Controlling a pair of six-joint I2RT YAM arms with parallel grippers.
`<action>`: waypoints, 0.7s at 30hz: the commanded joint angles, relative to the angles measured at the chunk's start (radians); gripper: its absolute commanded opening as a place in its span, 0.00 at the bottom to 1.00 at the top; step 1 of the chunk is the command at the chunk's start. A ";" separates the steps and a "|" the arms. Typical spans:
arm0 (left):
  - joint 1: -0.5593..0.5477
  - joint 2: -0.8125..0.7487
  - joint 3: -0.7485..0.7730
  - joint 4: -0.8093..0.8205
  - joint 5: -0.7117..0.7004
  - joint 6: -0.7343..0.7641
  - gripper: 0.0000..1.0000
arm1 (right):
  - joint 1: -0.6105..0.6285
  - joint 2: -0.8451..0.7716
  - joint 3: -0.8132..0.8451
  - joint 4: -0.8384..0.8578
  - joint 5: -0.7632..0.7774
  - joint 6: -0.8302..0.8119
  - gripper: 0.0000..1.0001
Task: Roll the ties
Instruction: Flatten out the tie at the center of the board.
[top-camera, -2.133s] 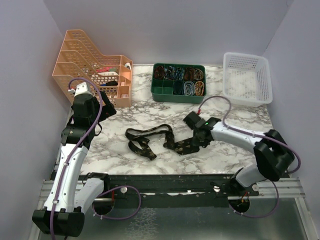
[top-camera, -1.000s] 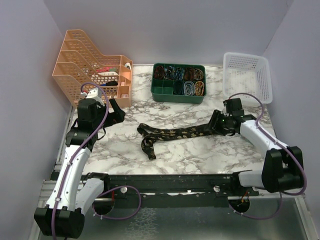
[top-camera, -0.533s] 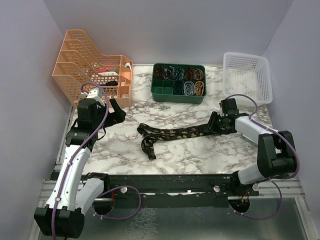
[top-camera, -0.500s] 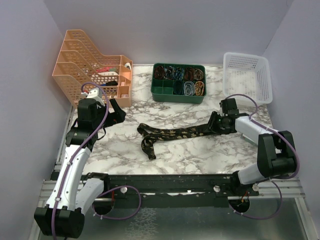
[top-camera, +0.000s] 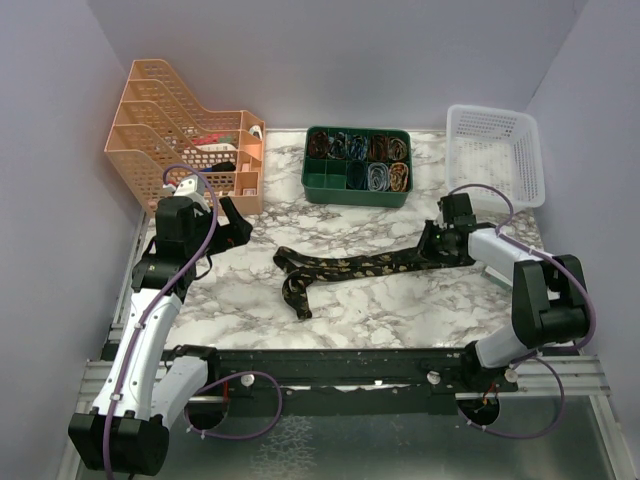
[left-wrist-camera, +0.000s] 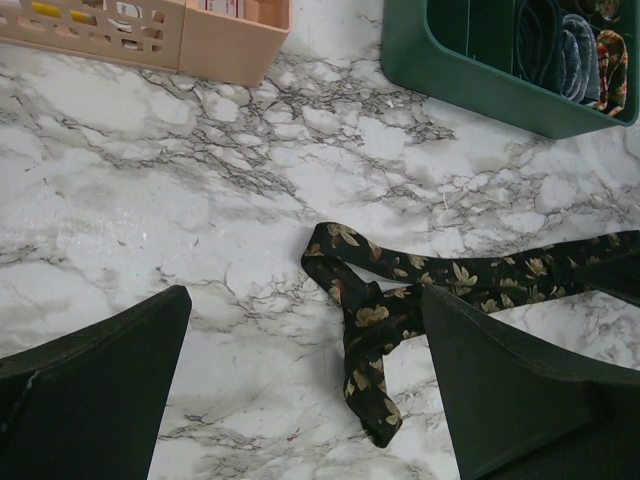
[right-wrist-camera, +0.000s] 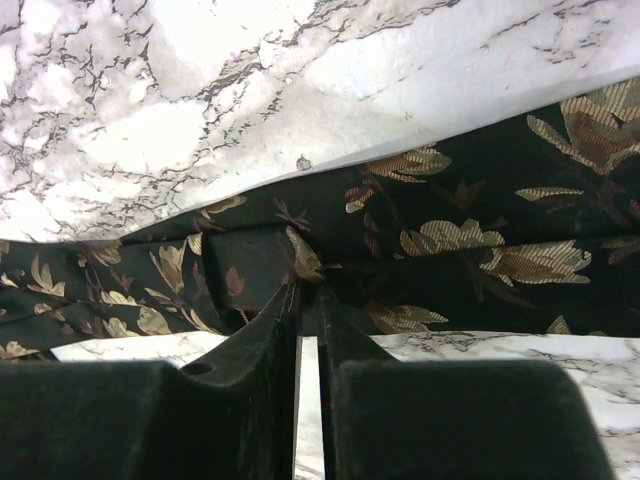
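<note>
The black tie (top-camera: 350, 268) with tan-gold leaf flecks lies stretched across the marble table, its narrow end folded back at the left (left-wrist-camera: 368, 330). At the tie's wide right end sits my right gripper (top-camera: 428, 252). In the right wrist view its jaws (right-wrist-camera: 309, 290) are pressed nearly together, pinching a fold of the tie (right-wrist-camera: 450, 240). My left gripper (top-camera: 235, 225) hovers wide open above the table, left of the narrow end, with nothing between its fingers (left-wrist-camera: 90, 390).
A green tray (top-camera: 330, 185) of rolled ties stands at the back centre, also seen in the left wrist view (left-wrist-camera: 440, 70). An orange file rack (top-camera: 185, 135) is at the back left. A white basket (top-camera: 497, 155) is at the back right.
The right gripper dragged the crumpled tie rightward until it lay stretched out, and its jaws have since narrowed onto the wide end. The left arm has barely moved.
</note>
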 joint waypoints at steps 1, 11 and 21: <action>0.005 -0.003 -0.001 0.023 0.024 -0.004 0.99 | 0.001 0.000 0.021 0.001 0.029 -0.008 0.08; 0.005 -0.012 -0.002 0.023 0.036 0.002 0.99 | -0.005 -0.083 0.036 -0.140 0.390 0.019 0.00; 0.004 -0.019 -0.010 0.022 0.054 0.010 0.99 | -0.006 -0.092 0.008 -0.024 0.064 -0.026 0.24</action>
